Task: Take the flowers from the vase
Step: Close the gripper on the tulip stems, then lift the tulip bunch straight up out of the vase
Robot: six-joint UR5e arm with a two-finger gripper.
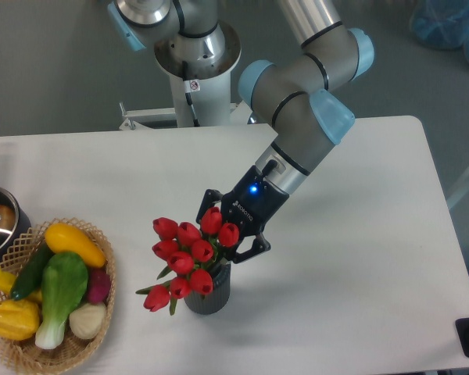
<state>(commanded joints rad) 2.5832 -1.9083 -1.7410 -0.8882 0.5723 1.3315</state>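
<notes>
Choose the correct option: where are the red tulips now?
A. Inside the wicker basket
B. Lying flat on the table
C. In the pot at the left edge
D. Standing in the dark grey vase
D: the red tulips have their stems in the dark grey vase, with the end effector at the bunch's upper right.

Grey tube arm (pixel 297 94) with pale-blue joint caps — black wrist, blue light.

A single fixed camera looks steeply down from high above the near edge of the white surface (pixel 359 258), facing the arm's base at the far side. The jaws sit near frame centre, at middle distance; no second view exists.
</notes>
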